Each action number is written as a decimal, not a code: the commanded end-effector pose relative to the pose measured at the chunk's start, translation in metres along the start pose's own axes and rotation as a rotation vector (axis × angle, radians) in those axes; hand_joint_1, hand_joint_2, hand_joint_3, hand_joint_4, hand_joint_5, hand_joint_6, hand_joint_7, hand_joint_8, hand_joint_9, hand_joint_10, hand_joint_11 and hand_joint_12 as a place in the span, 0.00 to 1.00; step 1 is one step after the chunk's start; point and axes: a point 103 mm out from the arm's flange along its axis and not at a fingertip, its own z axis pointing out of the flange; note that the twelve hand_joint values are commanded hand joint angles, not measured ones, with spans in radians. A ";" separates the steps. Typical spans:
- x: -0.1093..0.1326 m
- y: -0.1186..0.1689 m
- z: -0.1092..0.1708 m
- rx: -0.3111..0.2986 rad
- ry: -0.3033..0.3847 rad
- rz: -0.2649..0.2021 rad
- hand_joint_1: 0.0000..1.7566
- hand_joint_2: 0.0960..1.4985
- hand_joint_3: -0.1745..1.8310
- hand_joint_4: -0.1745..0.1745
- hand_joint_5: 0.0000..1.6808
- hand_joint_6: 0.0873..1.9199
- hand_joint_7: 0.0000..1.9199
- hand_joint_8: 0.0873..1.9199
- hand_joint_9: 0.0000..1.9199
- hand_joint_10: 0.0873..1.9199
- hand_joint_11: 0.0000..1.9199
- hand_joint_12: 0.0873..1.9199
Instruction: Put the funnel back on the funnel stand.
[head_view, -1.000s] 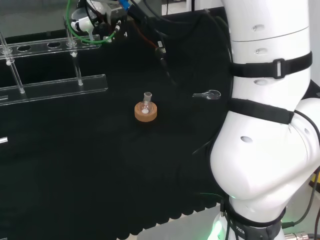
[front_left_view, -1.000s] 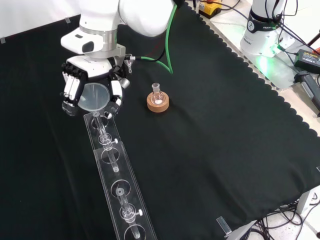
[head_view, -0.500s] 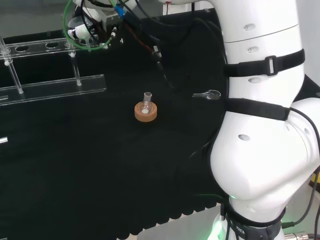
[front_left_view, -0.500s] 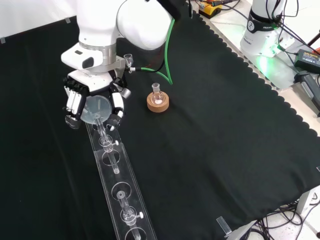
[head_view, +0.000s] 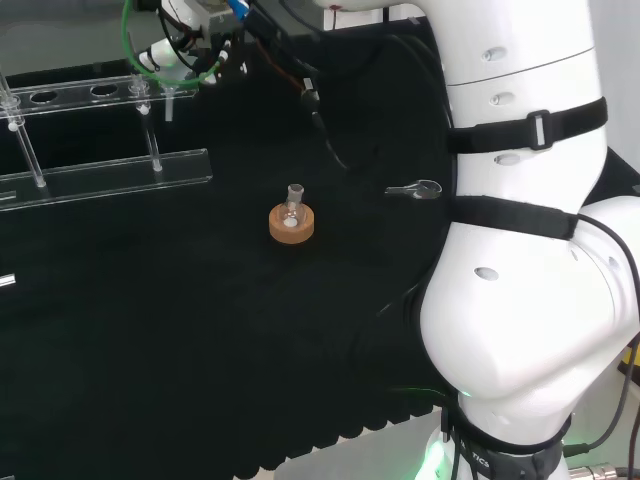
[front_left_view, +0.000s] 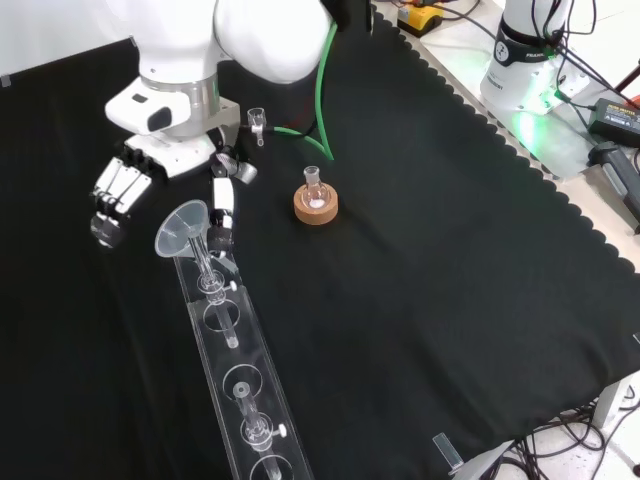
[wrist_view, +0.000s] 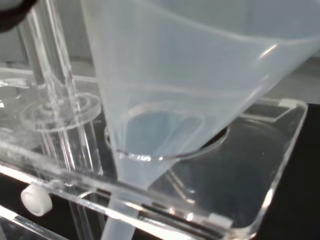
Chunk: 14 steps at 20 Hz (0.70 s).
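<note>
The funnel (front_left_view: 184, 226) sits with its stem through the end hole of the clear funnel stand (front_left_view: 243, 380), the hand (front_left_view: 165, 185) spread wide around it, so only retreat looks left.

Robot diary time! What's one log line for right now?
hand: open, off the funnel | funnel: sitting in end hole of funnel stand, tilted | flask on cork ring: untouched

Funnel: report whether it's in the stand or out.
In. The funnel sits with its stem through the stand's end hole; the hand is open.
</note>
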 end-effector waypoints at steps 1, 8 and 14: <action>-0.013 -0.004 -0.005 0.024 -0.022 0.015 0.30 0.37 0.14 0.22 0.14 0.00 0.01 0.40 0.32 0.00 0.23 0.73; -0.024 -0.015 -0.103 0.136 0.103 0.048 0.24 0.41 0.11 0.30 0.04 0.00 0.00 0.02 0.14 0.00 0.06 0.81; -0.051 -0.049 -0.192 0.095 0.303 0.028 0.14 0.45 0.12 0.35 0.00 0.00 0.00 0.00 0.06 0.00 0.00 0.80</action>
